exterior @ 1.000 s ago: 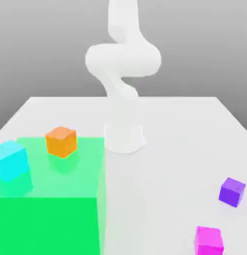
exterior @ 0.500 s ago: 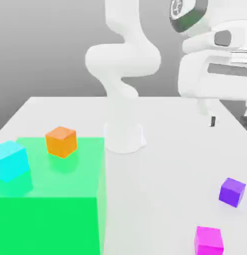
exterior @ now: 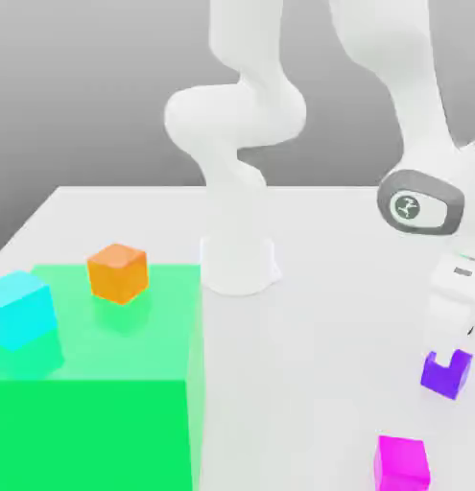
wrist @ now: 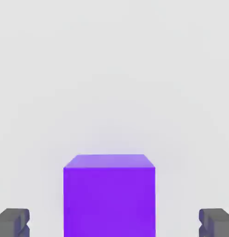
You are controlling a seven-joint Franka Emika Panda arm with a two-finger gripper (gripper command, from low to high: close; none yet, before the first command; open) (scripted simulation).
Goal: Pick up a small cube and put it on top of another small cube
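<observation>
Two fingertips [wrist: 13, 222] of the pincer [wrist: 114, 223] stand wide apart, flanking the violet cube [exterior: 444, 374] on the tabletop [exterior: 318, 316] near the exterior view's right | advice: stay centred, lower, close evenly (magenta cube [exterior: 403, 462] lies nearby) | hidden: arm covers cube's top; hand view crops its base, contact unclear

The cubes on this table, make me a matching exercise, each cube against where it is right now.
Things:
1. orange cube
2. cyan cube
3. violet cube
4. magenta cube

Places:
A. white table, nearest the exterior view's bottom edge
B. between the open fingers
C. green block, at the exterior view's left edge
D. green block, nearer the arm's base

Pairs: 1-D, 2-C, 3-B, 4-A
</observation>
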